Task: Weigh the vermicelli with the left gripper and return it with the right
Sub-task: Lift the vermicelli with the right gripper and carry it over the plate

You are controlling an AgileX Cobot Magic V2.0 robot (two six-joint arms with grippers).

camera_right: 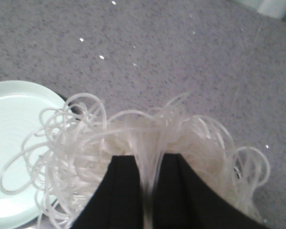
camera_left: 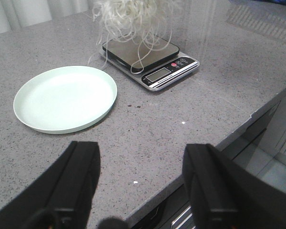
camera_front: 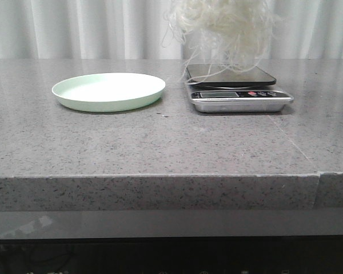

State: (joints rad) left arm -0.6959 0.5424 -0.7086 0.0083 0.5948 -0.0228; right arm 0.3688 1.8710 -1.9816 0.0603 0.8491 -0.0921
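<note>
The vermicelli [camera_front: 226, 25], a fluffy whitish tangle, hangs above the kitchen scale [camera_front: 240, 94], with only stray loops reaching down to the dark platform. My right gripper [camera_right: 150, 164] is shut on a bunch of its strands; the tangle [camera_right: 133, 143] spreads around the black fingers. The gripper itself is out of the front view. The vermicelli also shows in the left wrist view [camera_left: 128, 19] over the scale [camera_left: 150, 59]. My left gripper [camera_left: 140, 164] is open and empty, held up out of the front view, well away from the scale.
A pale green round plate [camera_front: 108, 91] lies empty to the left of the scale; it also shows in the left wrist view [camera_left: 64, 98] and the right wrist view [camera_right: 14, 138]. The grey speckled table [camera_front: 160, 148] ends in a front edge. White curtains hang behind.
</note>
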